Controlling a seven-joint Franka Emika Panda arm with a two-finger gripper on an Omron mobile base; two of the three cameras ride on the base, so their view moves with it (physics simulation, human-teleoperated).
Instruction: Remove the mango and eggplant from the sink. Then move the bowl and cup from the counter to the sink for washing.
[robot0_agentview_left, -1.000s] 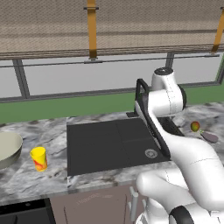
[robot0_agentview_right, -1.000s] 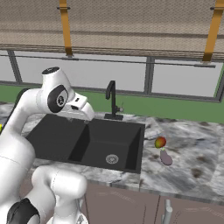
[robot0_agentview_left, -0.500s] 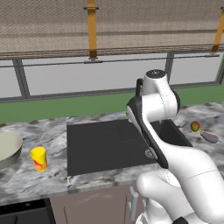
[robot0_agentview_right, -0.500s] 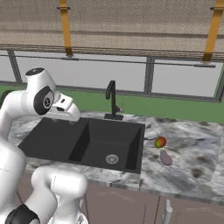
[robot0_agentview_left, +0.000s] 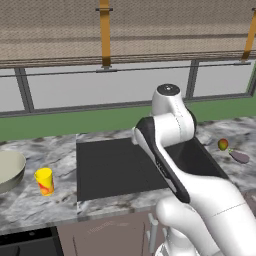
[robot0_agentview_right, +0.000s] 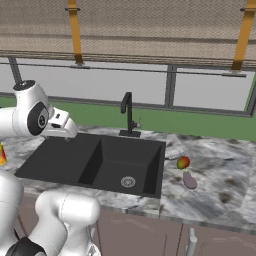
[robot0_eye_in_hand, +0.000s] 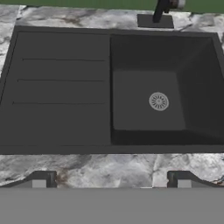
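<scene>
- Left base view: the bowl (robot0_agentview_left: 9, 170) was seen at the left edge of the frame, on the counter (robot0_agentview_left: 60, 200). It was judged wide, smooth and rigid, probably breakable, and best pinched at its rim, since the body looked too broad for the jaws.
- Just right of the bowl, in the lower left of that view, the cup (robot0_agentview_left: 44, 181) was found upright and apart from the bowl. It was judged light and stiff, easily tipped, and best taken across its cylindrical side.
- At the centre of each view the sink (robot0_eye_in_hand: 109, 144) was shown with the mango and eggplant already out of it; the basin and drain were bare.
- At the bottom of the hand view the gripper (robot0_eye_in_hand: 111, 179) was seen with its fingertips spread wide and nothing between them, poised over the sink's near edge.
- At the right of the left base view the mango (robot0_agentview_left: 223, 144) and the eggplant (robot0_agentview_left: 240, 157) lay close together on the counter. Both were judged light, rounded and liable to roll.
</scene>
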